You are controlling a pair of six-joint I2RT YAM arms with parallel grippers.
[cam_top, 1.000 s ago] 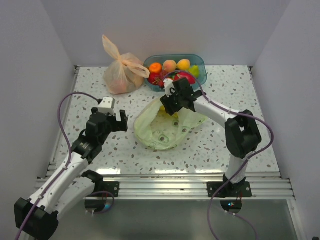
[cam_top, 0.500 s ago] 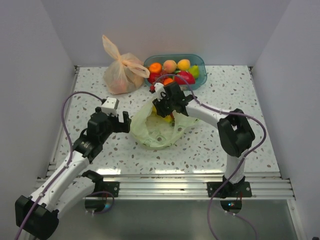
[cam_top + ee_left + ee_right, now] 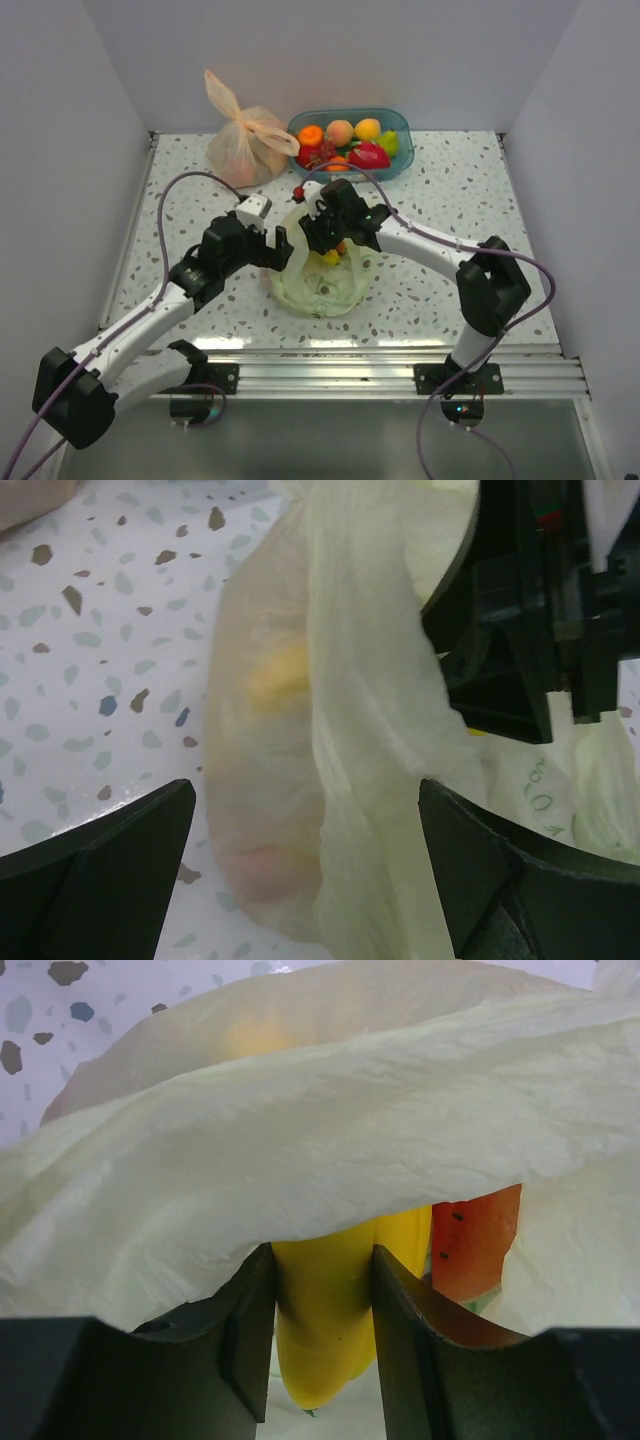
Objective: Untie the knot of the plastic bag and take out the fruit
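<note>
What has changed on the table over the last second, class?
The left gripper swung forward and right, and its open fingers now straddle the left side of the plastic bag. The right gripper moved left and nearer, into the bag, and now clamps a banana. The bag bunched up. The orange bag and blue basket stayed put.

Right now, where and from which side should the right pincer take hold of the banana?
Grip the banana across its exposed middle, entering through the open mouth of the plastic bag, beneath its draped film. Only that stretch is uncovered; it lies lengthwise between the fingers of the right pincer, and a red fruit crowds one side.
</note>
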